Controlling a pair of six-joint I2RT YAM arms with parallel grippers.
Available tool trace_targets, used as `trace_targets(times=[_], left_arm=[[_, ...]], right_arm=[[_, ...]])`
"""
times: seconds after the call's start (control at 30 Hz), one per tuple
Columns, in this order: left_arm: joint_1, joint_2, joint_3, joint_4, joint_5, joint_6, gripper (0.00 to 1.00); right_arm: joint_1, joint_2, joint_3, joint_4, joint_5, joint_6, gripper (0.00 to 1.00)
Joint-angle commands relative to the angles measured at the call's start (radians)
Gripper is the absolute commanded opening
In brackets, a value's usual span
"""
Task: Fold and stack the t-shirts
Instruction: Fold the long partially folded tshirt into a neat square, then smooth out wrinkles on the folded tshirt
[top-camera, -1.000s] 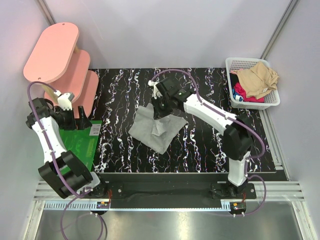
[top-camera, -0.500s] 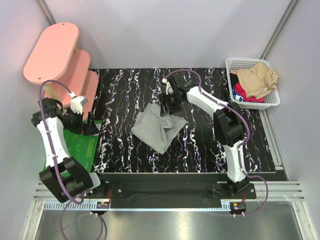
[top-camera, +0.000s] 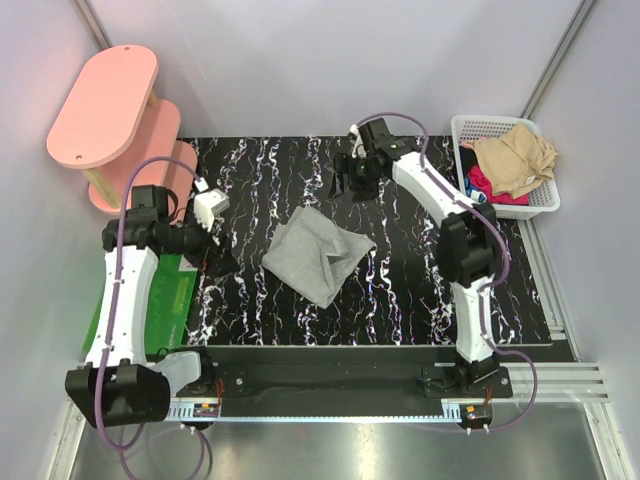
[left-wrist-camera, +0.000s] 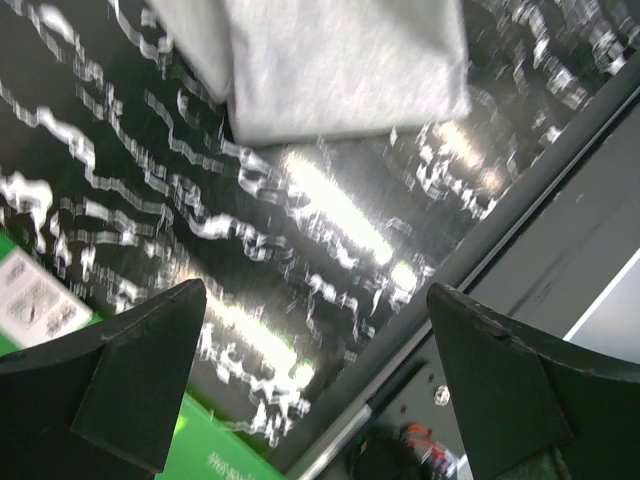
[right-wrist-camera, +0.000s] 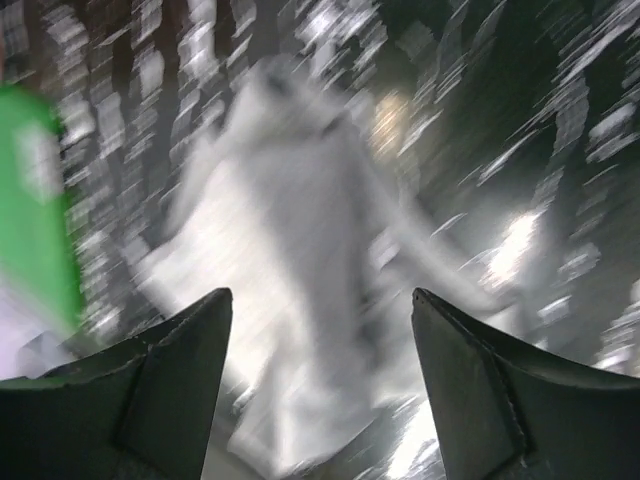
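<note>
A heather grey t-shirt (top-camera: 315, 252) lies loosely crumpled on the black marbled table (top-camera: 400, 290). My right gripper (top-camera: 342, 186) hovers open just beyond the shirt's far edge and holds nothing. Its wrist view shows the grey t-shirt (right-wrist-camera: 300, 270) blurred, below the wide-apart fingers (right-wrist-camera: 170, 390). My left gripper (top-camera: 216, 258) stands open left of the shirt, near the mat's edge. In its wrist view the grey t-shirt (left-wrist-camera: 340, 60) lies ahead of the empty gripper (left-wrist-camera: 315, 340). A tan t-shirt (top-camera: 515, 158) and a red one (top-camera: 485, 185) are heaped in the basket.
A white lattice basket (top-camera: 548, 205) stands at the far right corner of the table. The green mat (top-camera: 165, 300) lies at the near left under my left arm. A pink stepped shelf (top-camera: 110, 110) stands at the far left.
My right gripper opened, let go of the grey shirt and drew back toward the far right. My left arm swung from above the green mat toward the shirt.
</note>
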Motion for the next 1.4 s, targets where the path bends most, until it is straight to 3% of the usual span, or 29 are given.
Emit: trace_targets(times=[0.0, 0.1, 0.2, 0.53, 0.87, 1.37], left_arm=[[-0.038, 0.016, 0.000, 0.184, 0.098, -0.156, 0.99], [-0.038, 0.045, -0.009, 0.213, 0.100, -0.191, 0.99], [-0.038, 0.061, -0.047, 0.229, 0.089, -0.190, 0.99], [-0.080, 0.056, -0.080, 0.229, 0.008, -0.177, 0.99], [-0.142, 0.058, -0.043, 0.227, -0.012, -0.200, 0.99], [-0.294, 0.159, -0.021, 0.250, -0.004, -0.202, 0.99]], right_arm=[[0.046, -0.244, -0.200, 0.173, -0.359, 0.224, 0.79], [0.119, -0.385, -0.390, 0.256, -0.367, 0.269, 0.81], [0.189, -0.425, -0.446, 0.264, -0.331, 0.252, 0.82], [0.187, -0.370, -0.602, 0.321, -0.360, 0.272, 0.81], [0.017, -0.283, -0.628, 0.309, -0.389, 0.220, 0.81], [-0.041, -0.005, -0.452, 0.289, -0.448, 0.197, 0.80]])
